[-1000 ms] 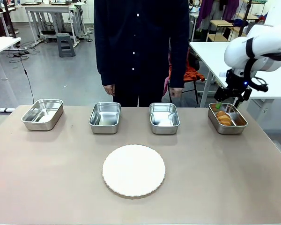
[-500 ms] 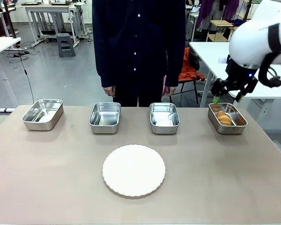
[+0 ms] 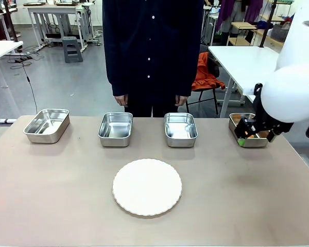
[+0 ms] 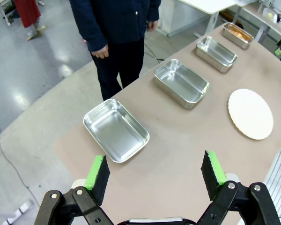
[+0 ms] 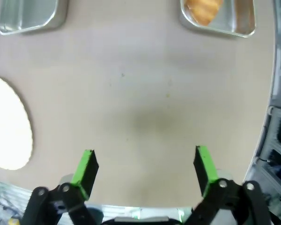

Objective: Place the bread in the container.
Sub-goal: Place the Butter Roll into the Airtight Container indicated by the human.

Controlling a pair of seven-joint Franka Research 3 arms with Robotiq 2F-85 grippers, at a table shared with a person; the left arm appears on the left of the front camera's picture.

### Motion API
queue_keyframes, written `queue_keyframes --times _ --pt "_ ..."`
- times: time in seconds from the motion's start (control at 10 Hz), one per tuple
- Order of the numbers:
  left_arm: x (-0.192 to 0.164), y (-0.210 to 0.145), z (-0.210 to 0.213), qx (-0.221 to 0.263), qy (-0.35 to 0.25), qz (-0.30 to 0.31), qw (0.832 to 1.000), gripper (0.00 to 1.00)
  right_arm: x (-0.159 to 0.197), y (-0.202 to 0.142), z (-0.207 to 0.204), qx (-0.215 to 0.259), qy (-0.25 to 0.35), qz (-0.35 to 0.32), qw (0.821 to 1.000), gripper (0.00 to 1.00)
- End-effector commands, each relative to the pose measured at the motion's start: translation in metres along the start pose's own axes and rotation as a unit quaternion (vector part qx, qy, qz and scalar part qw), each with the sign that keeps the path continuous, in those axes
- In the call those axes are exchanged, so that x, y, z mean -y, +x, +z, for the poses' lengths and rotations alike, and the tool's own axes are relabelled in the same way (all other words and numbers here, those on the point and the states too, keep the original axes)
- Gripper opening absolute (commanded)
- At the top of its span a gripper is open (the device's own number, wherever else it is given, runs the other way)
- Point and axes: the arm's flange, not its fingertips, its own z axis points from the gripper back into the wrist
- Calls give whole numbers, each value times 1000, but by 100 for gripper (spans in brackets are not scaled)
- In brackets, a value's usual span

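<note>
Withdrawn from the container point(image 5: 220, 18), right tool point(image 5: 143, 168) hangs spread; bread point(image 5: 203, 9) lies inside.

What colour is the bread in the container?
Golden-brown bread, clearest in the right wrist view.

White arm, black gripper, green pads.
The right arm point(image 3: 293, 92) has a rounded white shell with grey lettering. Each gripper point(image 5: 143, 171) carries 2 black linkage fingers with silver screws and green pads point(image 4: 216, 168). The person point(image 3: 152, 51) wears a dark buttoned shirt.
</note>
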Motion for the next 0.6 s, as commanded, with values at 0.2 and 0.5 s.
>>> queue_keyframes --times 0.2,0.5 --pt "0 0 1 3 -3 -1 1000 100 0 0 0 0 0 0 1000 100" --pt "0 0 1 3 -3 -1 1000 100 0 0 0 0 0 0 1000 100"
